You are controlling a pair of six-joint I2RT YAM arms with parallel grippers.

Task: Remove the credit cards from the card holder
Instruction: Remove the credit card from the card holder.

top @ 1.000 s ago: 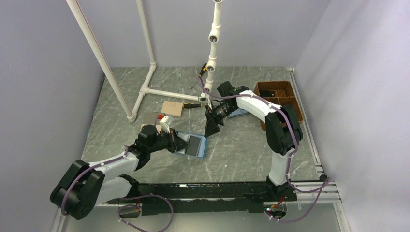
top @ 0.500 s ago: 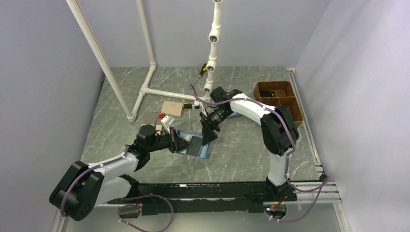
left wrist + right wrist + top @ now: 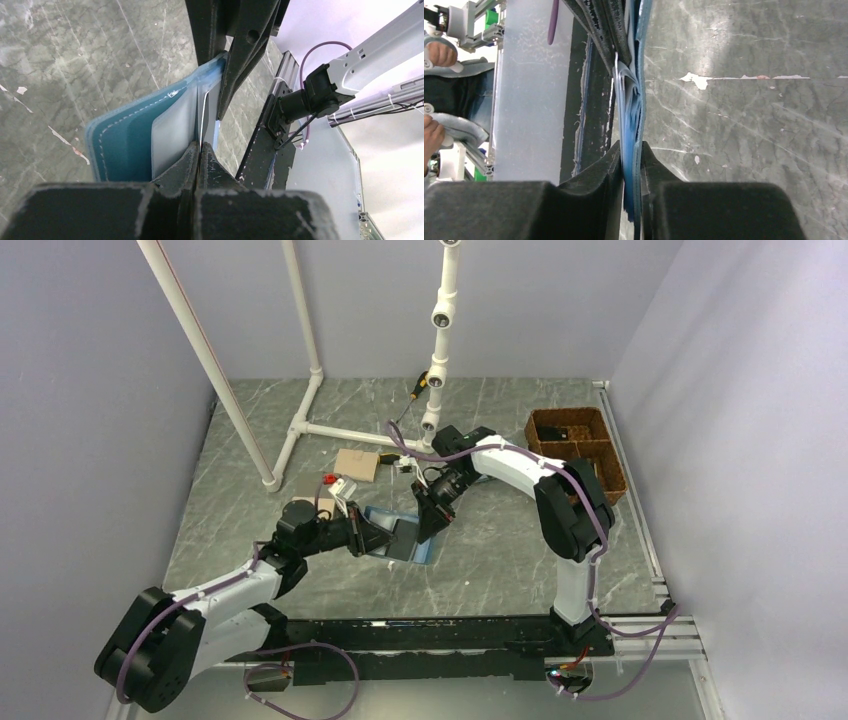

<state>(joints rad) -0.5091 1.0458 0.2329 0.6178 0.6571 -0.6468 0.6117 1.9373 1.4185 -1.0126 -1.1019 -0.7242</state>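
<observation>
1. my left fingers [image 3: 200, 146] were pinched fully together, with no gap between them. they held the near edge of the card holder [image 3: 125, 145] at its inner pocket layers.
2. my right fingers [image 3: 631, 147] had just narrowed from wide. a second before they hung apart from the card holder, then they came across to it. now they clamped its opposite edge, with several blue layers squeezed between them.
3. the card holder had been held up by my left fingers and was now held at both ends, between the two arms near the middle of the bench [image 3: 500, 540]. its right side seemed lifted. i judged this a hold-and-spread step, and none of the credit cards was out that i could see.
4. the left wrist view showed the open inside: a stitched teal pocket, a frosted panel and a thin white edge [image 3: 202, 117] running up from my fingers. i could not tell whether that edge was a card.
5. the right wrist view gave only the stack edge-on, with no pocket faces. it did show my right fingers gripping the whole thickness, not one card.
6. only the top view showed the layout, with the brown basket [image 3: 575, 435] well apart on the right.
</observation>
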